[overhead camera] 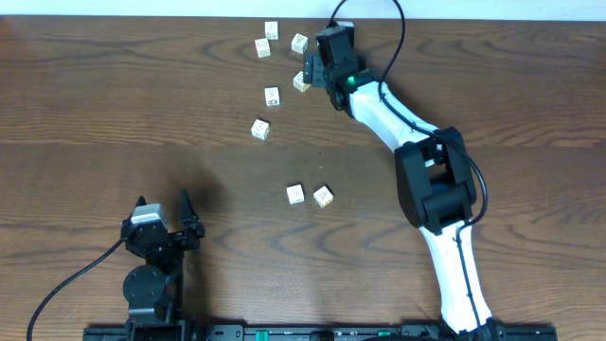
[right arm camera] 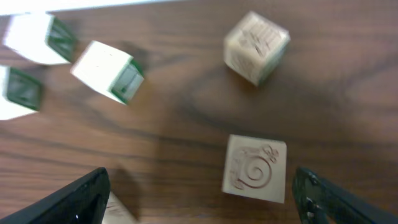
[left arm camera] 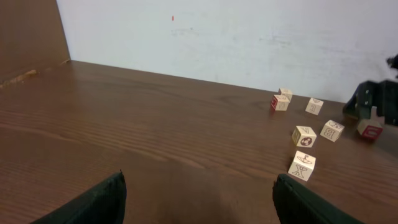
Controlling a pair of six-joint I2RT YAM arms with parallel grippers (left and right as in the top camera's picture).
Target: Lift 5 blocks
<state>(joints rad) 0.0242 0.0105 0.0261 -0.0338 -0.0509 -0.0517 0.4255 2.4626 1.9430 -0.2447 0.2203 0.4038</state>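
Several small cream blocks lie on the brown table (overhead camera: 114, 104). Most form a cluster at the back, among them one block (overhead camera: 273, 96) and another (overhead camera: 260, 129); two more (overhead camera: 295, 195) (overhead camera: 324, 197) lie mid-table. My right gripper (overhead camera: 315, 78) is low over the cluster, beside a block (overhead camera: 302, 81). In the right wrist view that gripper (right arm camera: 199, 202) is open, and a spiral-carved block (right arm camera: 255, 169) lies on the wood between its fingers, near the right one and not pinched. Another block's corner (right arm camera: 118, 211) shows by the left finger. My left gripper (overhead camera: 169, 216) (left arm camera: 199, 199) is open and empty.
Green-faced blocks (right arm camera: 109, 71) (right arm camera: 40, 37) and a plain one (right arm camera: 256, 46) lie just beyond the right fingers. From the left wrist view, the cluster (left arm camera: 304, 137) sits far right, with a red-marked block (left arm camera: 370, 129) by the right gripper (left arm camera: 376, 99). A white wall (left arm camera: 217, 37) backs the table.
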